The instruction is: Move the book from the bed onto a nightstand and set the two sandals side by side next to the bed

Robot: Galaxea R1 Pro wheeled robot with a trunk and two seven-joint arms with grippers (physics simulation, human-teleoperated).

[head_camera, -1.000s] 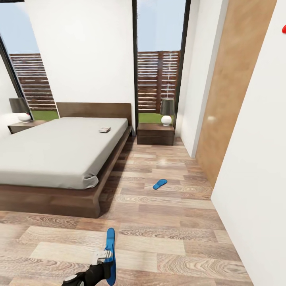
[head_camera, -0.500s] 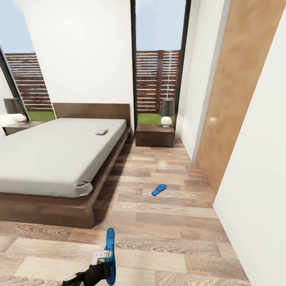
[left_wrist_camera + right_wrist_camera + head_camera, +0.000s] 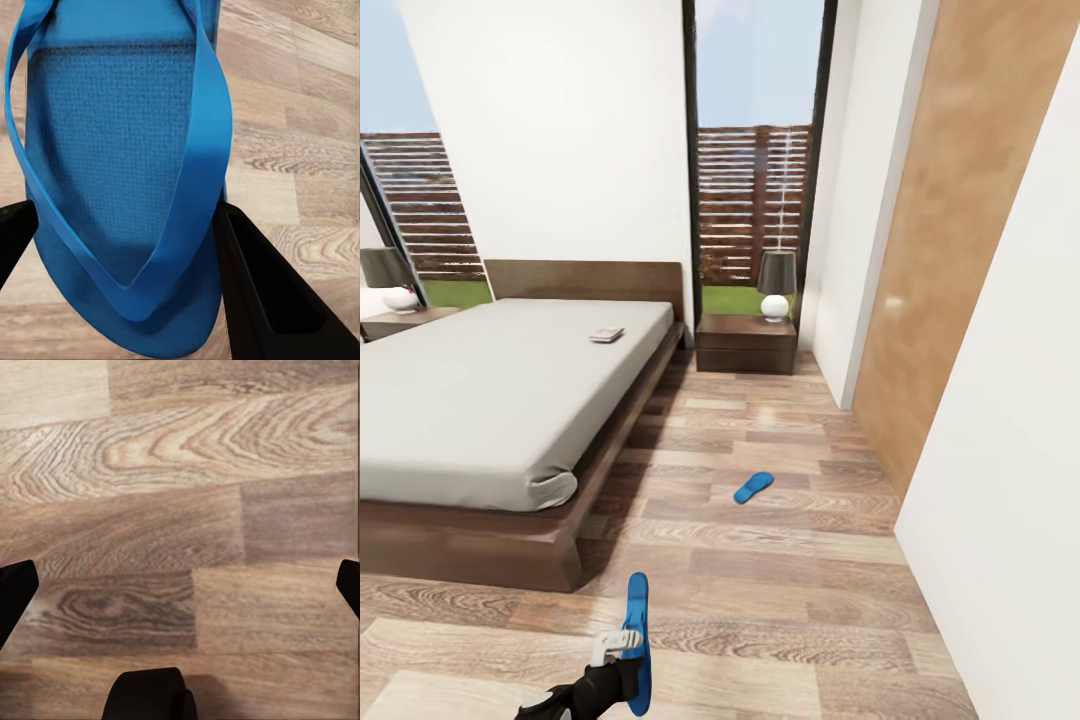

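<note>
Down at the near edge of the head view, the left gripper (image 3: 622, 655) is clamped on one blue sandal (image 3: 637, 640), which stands on edge above the wood floor (image 3: 790, 590) with its length pointing away from the robot. From the left wrist the same sandal (image 3: 120, 172) shows its top face and strap, with a black finger (image 3: 262, 292) pressed against one side of it and the other finger (image 3: 15, 240) at the opposite side. The second sandal (image 3: 754, 487) lies flat on the floor farther in, well apart from the held one, between the bed (image 3: 490, 390) and the brown wooden door (image 3: 950, 230), nearer the door side. The book (image 3: 606, 335) lies on the off-white mattress toward the headboard (image 3: 585, 282), close to the edge of the bed that faces the open floor. Just beyond that corner of the bed a dark brown nightstand (image 3: 746, 345) stands against the tall window (image 3: 755, 150), with a lamp (image 3: 777, 285) that has a white round base and a dark shade on top. A second nightstand (image 3: 400, 322) with a like lamp (image 3: 388, 280) sits on the far side of the bed, at the view's left edge. The right gripper (image 3: 180, 592) looks straight down on bare floor planks; its two black fingertips (image 3: 15, 592) sit at opposite edges of the picture, spread wide with nothing between them.
</note>
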